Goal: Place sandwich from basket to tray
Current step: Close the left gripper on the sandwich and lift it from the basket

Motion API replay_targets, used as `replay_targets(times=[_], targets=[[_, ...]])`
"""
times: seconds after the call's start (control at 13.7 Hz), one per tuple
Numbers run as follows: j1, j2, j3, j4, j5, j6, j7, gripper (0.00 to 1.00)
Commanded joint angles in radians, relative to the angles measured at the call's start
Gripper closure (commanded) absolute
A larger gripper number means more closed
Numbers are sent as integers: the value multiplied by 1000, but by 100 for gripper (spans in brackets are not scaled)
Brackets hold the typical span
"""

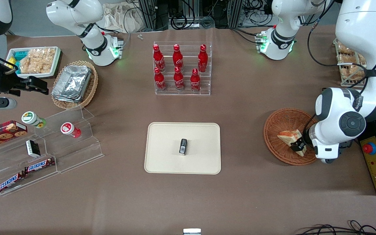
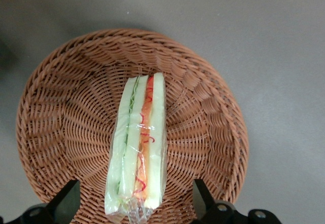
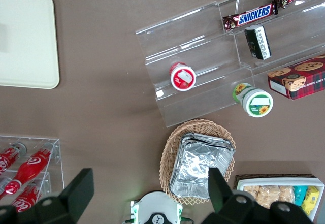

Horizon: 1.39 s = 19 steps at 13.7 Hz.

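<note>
Straddling the sandwich (image 2: pixel 137 148), seemingly untouched: wide-open end effector (image 2: pixel 136 206).

The gripper (image 1: pixel 300 144) has dark matt fingers (image 2: pixel 65 202), probably plastic, and they stand apart on both sides of the sandwich (image 2: pixel 138 145). The sandwich is just under the gripper, wrapped in thin clear film that shines and wrinkles at its end; the bread looks soft and matt. Around it, the basket (image 2: pixel 61 107) is woven reddish-brown wicker, rough and ribbed, with a slight sheen. The table cover (image 1: pixel 246 107) is brown, matt and smooth like cloth. Well apart from the gripper, toward the parked arm's end, the tray (image 1: pixel 162 156) looks like smooth matt cream plastic. The arm shell (image 1: pixel 335 107) above the gripper is glossy white plastic.
</note>
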Motion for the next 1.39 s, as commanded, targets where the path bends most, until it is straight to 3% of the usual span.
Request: replay_targets(times=[0.0, 0.44, 0.51, 0.58, 0.66, 1.02, 1.31], targets=[[5, -14, -5, -65, 22, 65, -53, 0], [7, 5, -5, -129, 24, 140, -58, 1], [7, 8, -4, -125, 24, 142, -58, 26], [5, 9, -5, -122, 30, 142, -58, 70], [5, 9, -4, -119, 33, 143, -58, 100], [5, -6, -5, -95, 39, 125, -51, 100], [5, -28, -8, 46, 42, -68, -25, 100]])
